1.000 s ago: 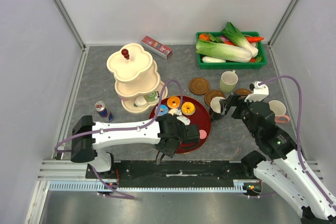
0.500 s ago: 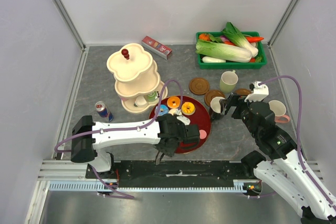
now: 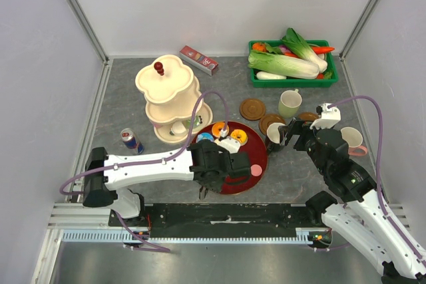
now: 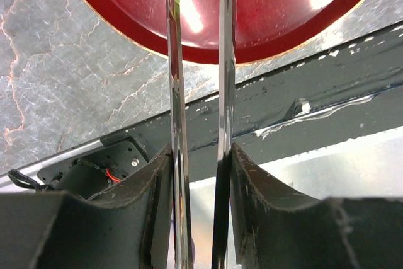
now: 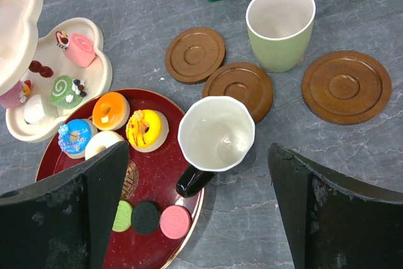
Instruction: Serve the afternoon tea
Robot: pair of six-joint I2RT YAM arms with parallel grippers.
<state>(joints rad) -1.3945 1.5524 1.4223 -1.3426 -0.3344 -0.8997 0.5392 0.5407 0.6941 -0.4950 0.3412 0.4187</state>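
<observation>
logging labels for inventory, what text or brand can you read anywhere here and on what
Nothing can be quoted as it reads.
red and grey box: print on its top, too small to read.
drink can: markings blurred.
red tray: gold emblem, partly hidden, unreadable.

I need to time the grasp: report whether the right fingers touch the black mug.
Apart. The right wrist view shows the black mug sitting between the open right fingers, with clear gaps on both sides.

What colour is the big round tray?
The tray is dark red; the right wrist view shows it best.
</observation>
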